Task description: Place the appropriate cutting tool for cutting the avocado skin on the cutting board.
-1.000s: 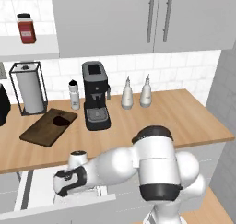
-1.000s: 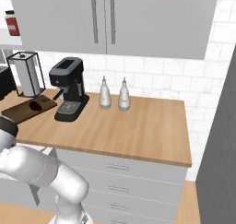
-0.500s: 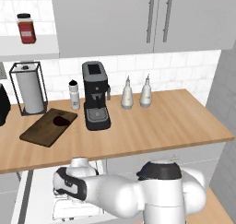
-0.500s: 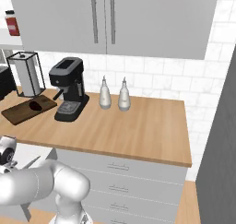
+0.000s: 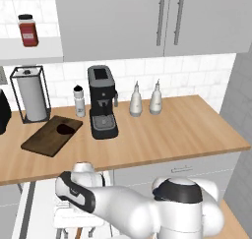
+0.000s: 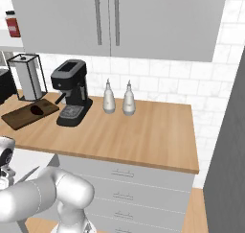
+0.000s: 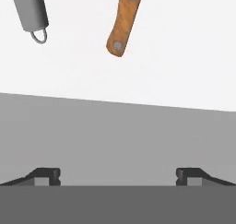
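Observation:
The cutting tool's light brown wooden handle [image 7: 125, 20] lies on the white drawer floor [image 7: 184, 57] at the top of the hand view, with its blade cut off by the frame. Left of it lies the grey metal peeler handle [image 7: 30, 11]. My gripper [image 7: 118, 177] is open and holds nothing, well short of both handles. The dark cutting board [image 5: 51, 134] sits at the counter's left with the small dark avocado [image 5: 64, 129] on it. The right base view shows the same board [image 6: 19, 116] and avocado [image 6: 36, 110].
An open white drawer [image 5: 39, 208] juts out below the counter's left part, with my hand over it. A black coffee machine [image 5: 102, 103], paper towel holder [image 5: 32, 93], shaker [image 5: 79, 101] and two bottles [image 5: 136, 100] stand along the counter's back.
The arm has swung down from counter height, the drawer has been pulled further open and the hand has risen a little over it. The jaws have stayed open.

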Available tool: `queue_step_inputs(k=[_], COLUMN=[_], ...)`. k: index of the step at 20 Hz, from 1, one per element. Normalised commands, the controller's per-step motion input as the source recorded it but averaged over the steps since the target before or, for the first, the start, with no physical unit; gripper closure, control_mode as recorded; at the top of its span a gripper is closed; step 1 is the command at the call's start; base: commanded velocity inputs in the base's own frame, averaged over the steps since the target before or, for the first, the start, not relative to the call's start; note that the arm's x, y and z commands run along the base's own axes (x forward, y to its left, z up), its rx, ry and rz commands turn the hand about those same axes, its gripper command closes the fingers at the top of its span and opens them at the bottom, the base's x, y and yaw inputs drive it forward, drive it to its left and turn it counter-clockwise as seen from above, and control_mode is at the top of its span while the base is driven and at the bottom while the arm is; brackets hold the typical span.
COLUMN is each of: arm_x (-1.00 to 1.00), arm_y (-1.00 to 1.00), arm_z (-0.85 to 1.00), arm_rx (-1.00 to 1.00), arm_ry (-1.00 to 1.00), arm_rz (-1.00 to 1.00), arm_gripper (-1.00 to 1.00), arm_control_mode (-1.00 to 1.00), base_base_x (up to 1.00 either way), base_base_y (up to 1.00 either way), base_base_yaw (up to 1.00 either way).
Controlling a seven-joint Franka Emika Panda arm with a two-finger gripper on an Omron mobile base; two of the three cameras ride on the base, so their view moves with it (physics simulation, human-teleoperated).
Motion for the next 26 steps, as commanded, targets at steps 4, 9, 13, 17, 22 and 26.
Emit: queue_step_inputs(k=[4,9,13,17,22,26], arm_x=[0.45,0.11,0.02,0.0,0.0,0.06], arm_y=[0.31,0.1,0.0,-0.06,-0.11,-0.05], arm_z=[0.02,-0.06,-0.1,-0.21,-0.29,-0.22], arm_rx=[-0.08,-0.09,-0.03,0.0,0.0,0.0], arm_ry=[0.0,-0.03,-0.06,-0.08,-0.11,-0.1], arm_rz=[0.0,-0.07,-0.09,-0.07,-0.06,-0.04], arm_gripper=[-1.0,-1.0,-1.0,-1.0,-1.0,-1.0], arm_control_mode=[-1.0,-1.0,-1.0,-1.0,-1.0,-1.0], base_base_x=[0.0,0.0,0.0,0.0,0.0,0.0], base_base_y=[0.0,0.0,0.0,0.0,0.0,0.0], base_base_yaw=[0.0,0.0,0.0,0.0,0.0,0.0])
